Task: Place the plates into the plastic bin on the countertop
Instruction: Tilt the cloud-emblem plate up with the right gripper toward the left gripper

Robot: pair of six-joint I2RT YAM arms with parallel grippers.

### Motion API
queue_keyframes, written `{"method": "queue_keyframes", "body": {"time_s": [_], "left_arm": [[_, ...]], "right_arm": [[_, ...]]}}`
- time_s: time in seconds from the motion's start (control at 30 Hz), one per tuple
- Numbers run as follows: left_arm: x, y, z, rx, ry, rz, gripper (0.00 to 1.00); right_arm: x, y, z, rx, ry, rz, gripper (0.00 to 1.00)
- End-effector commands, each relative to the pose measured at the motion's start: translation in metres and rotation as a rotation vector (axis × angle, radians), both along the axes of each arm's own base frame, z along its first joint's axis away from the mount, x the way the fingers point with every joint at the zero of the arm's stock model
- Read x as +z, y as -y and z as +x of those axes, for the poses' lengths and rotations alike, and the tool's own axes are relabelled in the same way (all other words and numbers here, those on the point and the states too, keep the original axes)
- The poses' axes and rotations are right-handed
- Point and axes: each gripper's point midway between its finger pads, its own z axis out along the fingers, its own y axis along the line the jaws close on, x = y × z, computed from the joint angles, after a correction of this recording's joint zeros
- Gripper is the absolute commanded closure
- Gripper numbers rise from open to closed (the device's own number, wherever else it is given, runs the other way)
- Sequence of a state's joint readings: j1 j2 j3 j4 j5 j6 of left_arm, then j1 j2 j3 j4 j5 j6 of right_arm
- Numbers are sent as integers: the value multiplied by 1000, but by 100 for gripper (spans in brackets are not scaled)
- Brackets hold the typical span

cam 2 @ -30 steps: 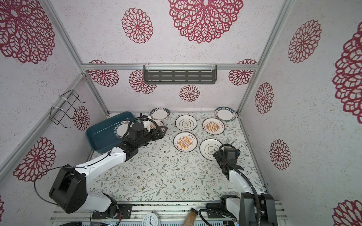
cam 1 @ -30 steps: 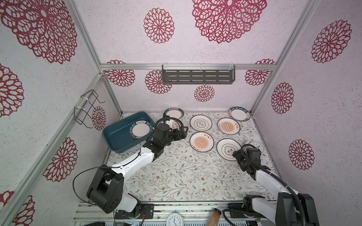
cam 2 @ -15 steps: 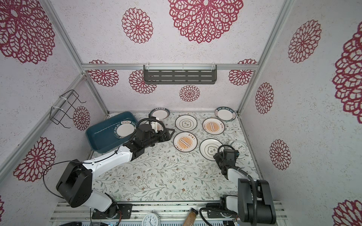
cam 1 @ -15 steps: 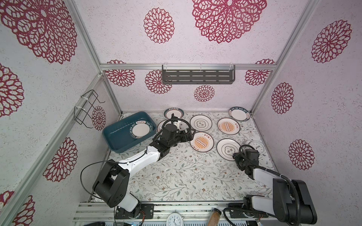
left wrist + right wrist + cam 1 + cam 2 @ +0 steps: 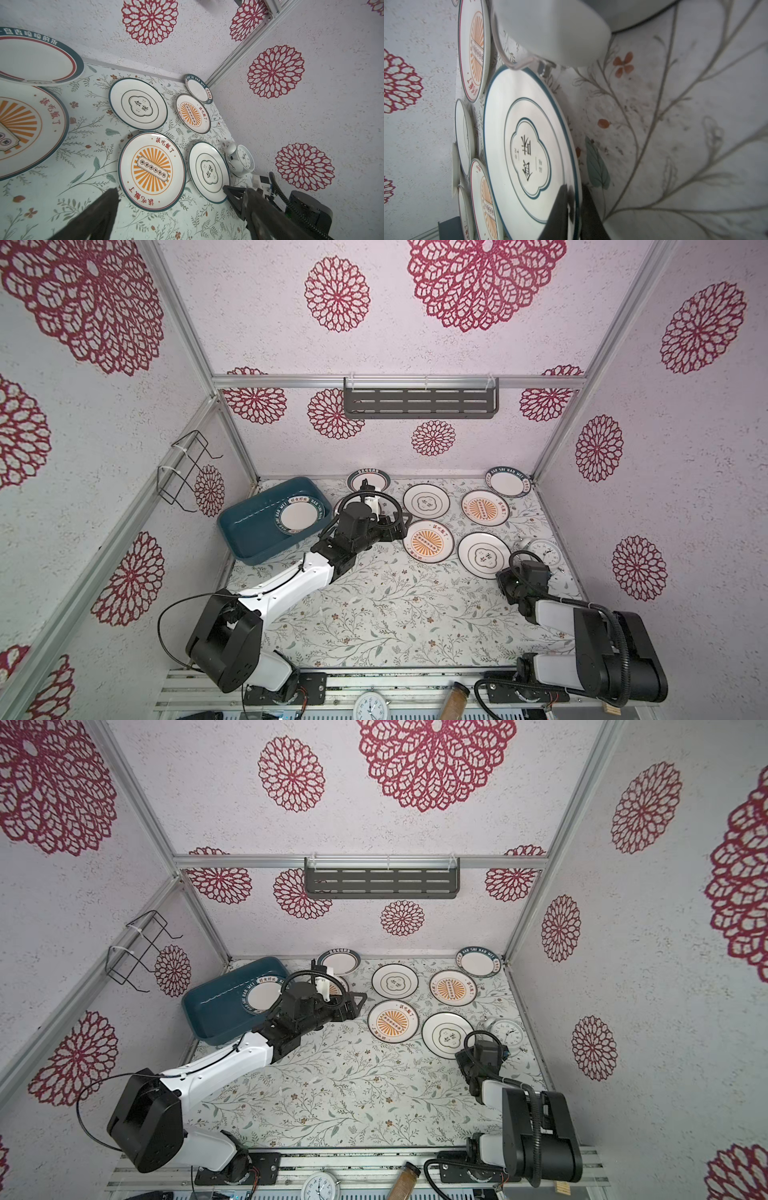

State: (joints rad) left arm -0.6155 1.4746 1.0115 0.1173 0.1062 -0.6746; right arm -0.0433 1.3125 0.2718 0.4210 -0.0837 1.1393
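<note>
Right claw (image 5: 575, 195) is pinched shut on the near rim of the ringed plate (image 5: 484, 551), one finger over the lip and one under; that plate looks to lie flat on the countertop (image 5: 374, 605), well apart from the bin (image 5: 257, 539) at the far left. It is a thin edge grip on a glossy plate; lift too fast and the far side may sag, pivot in the fingers or slip out and clatter down.

The clock (image 5: 544, 551) sits just beside the plate's rim; a swing that way could knock it over. On the other side the sunburst plate (image 5: 428, 541) is just beside it too; a dragged rather than lifted rim could shove or ride over it.

Left claw (image 5: 397, 529) hangs spread wide and empty high above the countertop by the left edge of the sunburst plate; that arm lies right across the path to the bin, so a carry by the right arm risks a clash unless one gives way. If both arms go for neighbouring plates at once, the fingers could meet between them.

The bin already holds one lettered plate (image 5: 297, 516) at its right end; a careless drop could land on it and chip it. Six more plates show on the countertop; a seventh is half hidden under the left arm.
</note>
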Motion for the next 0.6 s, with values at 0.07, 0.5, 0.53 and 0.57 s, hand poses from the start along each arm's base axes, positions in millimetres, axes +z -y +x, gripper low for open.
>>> {"method": "queue_keyframes", "body": {"time_s": [0.07,0.5,0.53,0.57], "left_arm": [[7,10,5,-53,4,5,3],[-20,49,5,-262,-140,-25,0],[-22,51,4,-270,-146,-16,0],[-24,53,4,-281,-146,-4,0]], "right_arm": [[-5,4,-20,-5,-76,-35,94],[127,-1,-2,106,245,-157,99],[136,-5,0,127,273,-150,100],[144,-10,3,146,302,-139,100]]}}
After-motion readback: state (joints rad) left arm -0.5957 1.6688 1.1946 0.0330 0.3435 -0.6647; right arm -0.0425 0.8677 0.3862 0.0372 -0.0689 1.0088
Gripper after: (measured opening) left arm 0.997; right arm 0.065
